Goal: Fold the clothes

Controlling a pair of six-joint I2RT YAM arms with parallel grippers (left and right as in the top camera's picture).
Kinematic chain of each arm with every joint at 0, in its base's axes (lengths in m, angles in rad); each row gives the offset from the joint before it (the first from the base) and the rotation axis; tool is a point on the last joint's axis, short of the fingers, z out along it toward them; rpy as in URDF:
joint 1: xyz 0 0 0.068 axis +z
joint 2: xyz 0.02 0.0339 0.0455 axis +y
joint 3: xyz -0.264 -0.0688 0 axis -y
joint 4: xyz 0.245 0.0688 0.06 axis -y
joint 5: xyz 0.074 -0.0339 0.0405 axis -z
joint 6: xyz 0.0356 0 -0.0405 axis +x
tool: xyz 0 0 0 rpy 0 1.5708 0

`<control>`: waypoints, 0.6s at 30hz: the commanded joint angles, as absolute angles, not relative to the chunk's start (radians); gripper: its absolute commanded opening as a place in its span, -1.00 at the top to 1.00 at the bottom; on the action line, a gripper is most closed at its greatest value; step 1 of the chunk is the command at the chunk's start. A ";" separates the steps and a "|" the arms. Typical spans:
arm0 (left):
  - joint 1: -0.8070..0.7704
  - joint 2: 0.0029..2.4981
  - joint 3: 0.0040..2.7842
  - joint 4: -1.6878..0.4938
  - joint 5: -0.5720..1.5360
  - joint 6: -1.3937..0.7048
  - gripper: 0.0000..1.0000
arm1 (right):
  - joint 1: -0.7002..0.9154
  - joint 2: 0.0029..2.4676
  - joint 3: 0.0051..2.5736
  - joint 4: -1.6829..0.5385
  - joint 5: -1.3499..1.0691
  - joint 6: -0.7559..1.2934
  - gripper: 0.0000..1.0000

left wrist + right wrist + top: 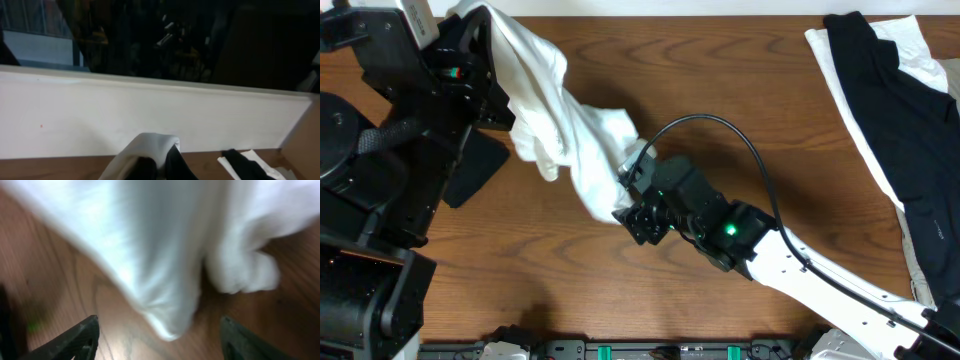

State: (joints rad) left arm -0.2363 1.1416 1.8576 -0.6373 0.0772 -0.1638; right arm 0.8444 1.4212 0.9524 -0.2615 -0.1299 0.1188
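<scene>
Shirt (570,130) hangs from our left gripper (159,162), which we see clamped on one end, and trails above the table (740,60). Our right gripper (160,340) stands wide apart around its low tip.

brown wood-grain table (720,60) (plain white panel (150,110) behind)

I can read no text, label or number anywhere, also not on the white T-shirt (575,130)
</scene>
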 commanded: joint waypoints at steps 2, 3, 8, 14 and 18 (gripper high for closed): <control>-0.233 1.131 1.871 -0.599 0.100 -0.180 0.88 | 0.874 1.447 0.953 -0.245 -0.148 0.164 -0.46; -0.233 1.135 1.871 -0.591 0.100 -0.180 0.88 | 0.884 1.448 0.953 -0.245 -0.167 0.163 -0.46; -0.233 1.177 1.871 -0.577 0.017 -0.181 0.88 | 0.945 1.447 0.953 -0.252 -0.178 0.163 -0.47; -0.233 1.235 1.871 -0.577 0.005 -0.213 0.88 | 0.991 1.447 0.953 -0.247 -0.161 0.165 -0.47; -0.233 1.246 1.870 -0.578 -0.135 -0.275 0.88 | 0.994 1.446 0.953 -0.247 -0.105 0.185 -0.48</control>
